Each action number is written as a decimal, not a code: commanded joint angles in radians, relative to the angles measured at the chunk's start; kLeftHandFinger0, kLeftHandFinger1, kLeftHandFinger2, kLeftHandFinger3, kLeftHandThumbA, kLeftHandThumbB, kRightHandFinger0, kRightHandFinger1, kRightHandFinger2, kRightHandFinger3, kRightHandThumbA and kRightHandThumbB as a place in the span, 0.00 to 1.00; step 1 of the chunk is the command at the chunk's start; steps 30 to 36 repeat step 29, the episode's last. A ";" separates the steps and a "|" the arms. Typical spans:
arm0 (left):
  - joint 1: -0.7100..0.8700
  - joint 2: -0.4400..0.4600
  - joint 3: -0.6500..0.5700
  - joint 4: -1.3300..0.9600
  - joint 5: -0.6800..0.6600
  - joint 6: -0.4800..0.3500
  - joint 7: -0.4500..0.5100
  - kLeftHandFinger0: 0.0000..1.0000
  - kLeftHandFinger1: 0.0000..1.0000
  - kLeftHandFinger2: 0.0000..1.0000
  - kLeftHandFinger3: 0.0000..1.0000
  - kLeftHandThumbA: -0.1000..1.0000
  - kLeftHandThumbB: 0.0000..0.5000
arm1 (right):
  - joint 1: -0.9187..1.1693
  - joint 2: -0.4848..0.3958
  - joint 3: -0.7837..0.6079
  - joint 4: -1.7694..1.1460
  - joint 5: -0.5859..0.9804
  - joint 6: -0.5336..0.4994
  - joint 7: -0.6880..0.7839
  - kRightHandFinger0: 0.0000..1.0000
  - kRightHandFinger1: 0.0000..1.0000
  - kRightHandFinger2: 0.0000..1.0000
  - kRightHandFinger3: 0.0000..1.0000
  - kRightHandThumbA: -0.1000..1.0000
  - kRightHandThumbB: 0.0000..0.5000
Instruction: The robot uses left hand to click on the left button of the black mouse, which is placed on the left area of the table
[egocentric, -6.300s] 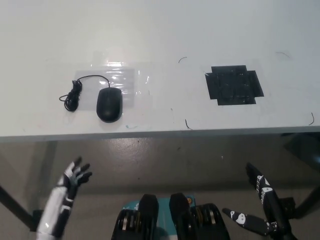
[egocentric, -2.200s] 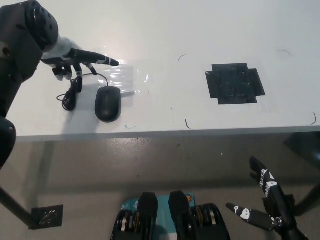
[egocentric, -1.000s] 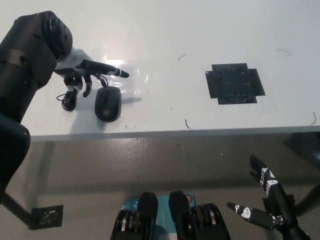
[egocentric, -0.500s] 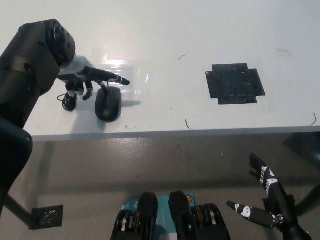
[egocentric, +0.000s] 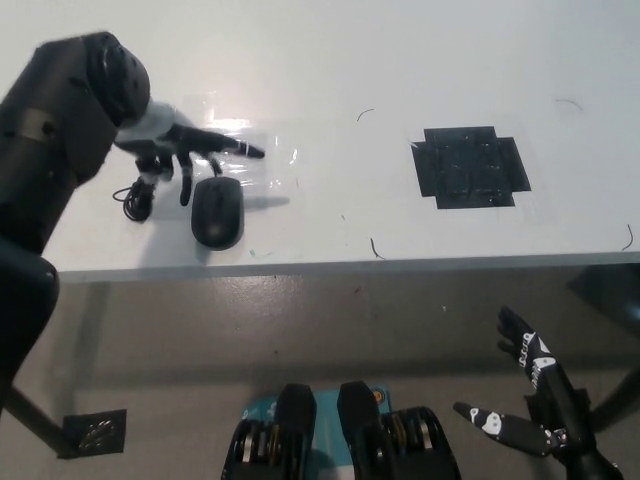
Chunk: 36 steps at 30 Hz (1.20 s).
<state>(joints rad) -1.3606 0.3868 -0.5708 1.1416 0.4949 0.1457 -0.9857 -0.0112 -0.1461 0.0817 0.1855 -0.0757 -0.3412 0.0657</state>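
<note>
A black mouse (egocentric: 217, 213) lies on the left part of the white table (egocentric: 330, 60), its coiled cable (egocentric: 140, 198) to its left. My left hand (egocentric: 180, 151) hovers over the mouse's far end, fingers apart and pointing right and down; one fingertip reaches the mouse's far left edge, and contact cannot be judged. It holds nothing. My right hand (egocentric: 535, 410) rests low at the bottom right, below the table edge, fingers spread.
A clear plastic sheet (egocentric: 245, 150) lies under and beyond the mouse. A black tape patch (egocentric: 468, 168) sits on the table's right half. The table's front edge runs across the middle of the picture, with grey floor below.
My left hand has moved forward from the bottom left to above the mouse. In the last half second its fingers spread and dipped toward the mouse's far end. The mouse shifted slightly.
</note>
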 joint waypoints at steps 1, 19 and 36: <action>-0.161 0.101 0.106 -0.103 -0.080 0.089 -0.051 0.00 0.00 0.14 1.00 1.00 0.66 | 0.004 -0.009 -0.007 -0.020 0.001 -0.011 0.007 0.92 0.97 1.00 1.00 1.00 0.34; 0.716 0.191 0.794 -1.824 -1.163 0.324 0.414 1.00 1.00 1.00 1.00 1.00 0.80 | 0.045 -0.002 -0.003 0.013 0.011 -0.034 0.008 0.93 0.98 1.00 1.00 1.00 0.31; 1.482 0.216 0.778 -2.086 -1.450 0.021 0.399 1.00 1.00 1.00 1.00 1.00 1.00 | 0.083 0.002 0.005 0.034 0.018 -0.049 0.015 0.94 0.98 1.00 1.00 1.00 0.28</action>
